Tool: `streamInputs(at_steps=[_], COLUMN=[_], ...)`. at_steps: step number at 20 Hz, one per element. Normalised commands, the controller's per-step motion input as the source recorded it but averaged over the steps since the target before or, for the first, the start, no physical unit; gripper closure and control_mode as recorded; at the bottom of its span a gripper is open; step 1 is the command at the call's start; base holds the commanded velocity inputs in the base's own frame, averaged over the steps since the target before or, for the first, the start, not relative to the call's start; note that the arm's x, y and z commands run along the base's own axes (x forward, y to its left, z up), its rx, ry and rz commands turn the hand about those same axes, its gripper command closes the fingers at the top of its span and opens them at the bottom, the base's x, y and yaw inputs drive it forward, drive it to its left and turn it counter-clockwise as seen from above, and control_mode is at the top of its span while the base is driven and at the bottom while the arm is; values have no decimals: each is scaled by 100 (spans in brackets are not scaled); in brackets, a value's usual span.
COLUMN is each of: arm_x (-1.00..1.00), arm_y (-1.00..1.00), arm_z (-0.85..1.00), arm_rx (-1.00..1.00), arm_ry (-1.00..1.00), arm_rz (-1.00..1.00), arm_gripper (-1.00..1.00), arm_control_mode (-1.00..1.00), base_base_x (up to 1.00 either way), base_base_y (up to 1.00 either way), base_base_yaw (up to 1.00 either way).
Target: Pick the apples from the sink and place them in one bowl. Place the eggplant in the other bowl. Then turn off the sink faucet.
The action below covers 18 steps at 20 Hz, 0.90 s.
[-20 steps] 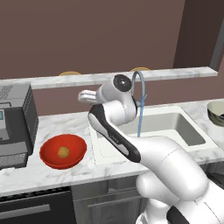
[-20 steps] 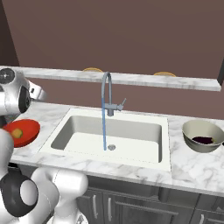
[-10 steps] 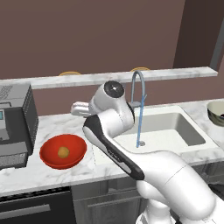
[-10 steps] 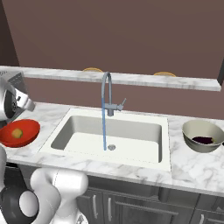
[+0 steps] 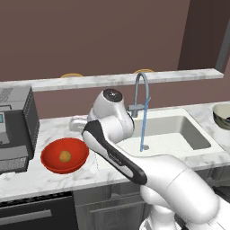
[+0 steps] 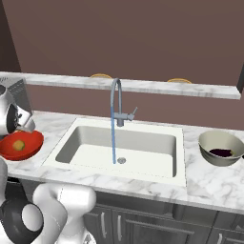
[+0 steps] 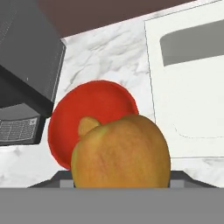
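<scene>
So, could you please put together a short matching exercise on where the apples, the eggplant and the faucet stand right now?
Things:
1. held apple
2. second apple
3. eggplant
4. sink faucet

States:
A. lies in the light grey bowl
B. running water into the sink
C. in the gripper, above the counter near the red bowl
D. lies in the red bowl

Pairs: 1-C, 2-D, 3-A, 4-B

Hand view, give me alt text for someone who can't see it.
A large yellow-orange apple fills the lower middle, held close to the camera above a shallow bright red bowl where a second small apple lies. The bowl sits on white marble counter, between a dark grey appliance and the white sink basin.
</scene>
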Motion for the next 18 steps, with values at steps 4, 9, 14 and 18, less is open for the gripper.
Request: streamInputs(at_steps=[4,9,14,18], arm_x=[0,0,0,0], arm_y=[32,36,31,11], arm_z=[-24,-32,-36,-18], arm_rx=[-1,-7,-7,-6], arm_ry=[26,28,22,12], arm_rz=[8,7,5,0], arm_gripper=[100,100,100,100], arm_control_mode=[-100,-100,-100,-100], base_base_x=[0,0,0,0], base_base_y=[0,0,0,0], base_base_yaw=[0,0,0,0])
